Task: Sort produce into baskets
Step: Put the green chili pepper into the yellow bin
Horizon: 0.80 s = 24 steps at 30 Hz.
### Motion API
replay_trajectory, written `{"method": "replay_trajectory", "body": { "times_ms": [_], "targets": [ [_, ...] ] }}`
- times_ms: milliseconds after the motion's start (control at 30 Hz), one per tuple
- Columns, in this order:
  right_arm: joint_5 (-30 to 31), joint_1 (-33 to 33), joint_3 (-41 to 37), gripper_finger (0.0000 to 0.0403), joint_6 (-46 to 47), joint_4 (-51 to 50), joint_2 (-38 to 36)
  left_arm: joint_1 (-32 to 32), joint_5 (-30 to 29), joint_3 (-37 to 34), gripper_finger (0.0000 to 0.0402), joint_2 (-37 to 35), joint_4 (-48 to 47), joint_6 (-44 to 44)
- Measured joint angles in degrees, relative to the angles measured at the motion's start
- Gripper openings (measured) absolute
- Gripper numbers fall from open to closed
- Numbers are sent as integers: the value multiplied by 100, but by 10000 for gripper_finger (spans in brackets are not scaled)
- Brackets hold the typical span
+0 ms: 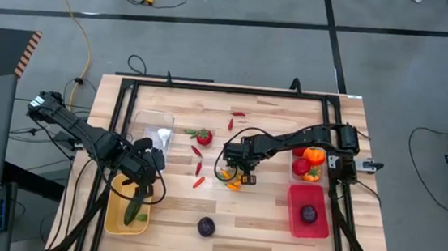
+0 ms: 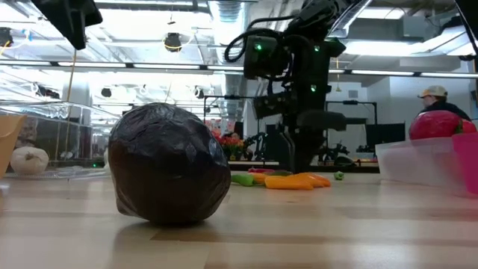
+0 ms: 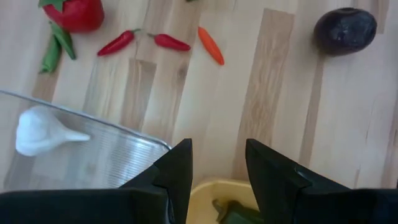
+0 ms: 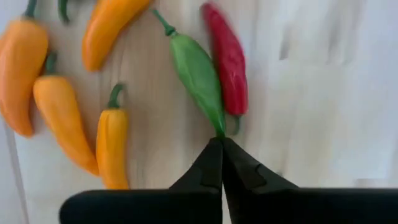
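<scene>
Right pincer is closing at the tip of a green chilli in the middle of the bench.
Its fingers are pressed together, and whether they are pinching the chilli's tip I cannot tell; a red chilli is lying just beside it, orange chillies near. Left pincer, spread, is hanging over the yellow bin. A dark purple round is lying apart.

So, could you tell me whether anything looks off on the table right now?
The right claw is shut at the very tip of the green chilli, not around its body. It seems fully closed, so it may have missed; whether the tip is caught, I cannot tell.
</scene>
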Motion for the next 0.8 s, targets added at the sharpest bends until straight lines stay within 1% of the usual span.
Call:
{"method": "replay_trajectory", "body": {
  "times_ms": [100, 233, 367, 467, 800],
  "targets": [
    [0, -2, 129, 34, 2, -27, -17, 0, -69, 0, 135, 0, -4, 5],
    [-10, 2, 298, 16, -18, -47, -19, 0, -80, 0, 135, 0, 39, 6],
    [-15, 5, 574, 17, -15, -221, -19, 0, -86, 0, 135, 0, 134, 7],
    [-17, 8, 821, 26, -13, -371, -30, 0, -132, 0, 135, 0, 216, 7],
    [-37, 43, 1439, 20, -10, -275, -37, 2, -845, 0, 135, 0, 781, 9]
  ]
}}
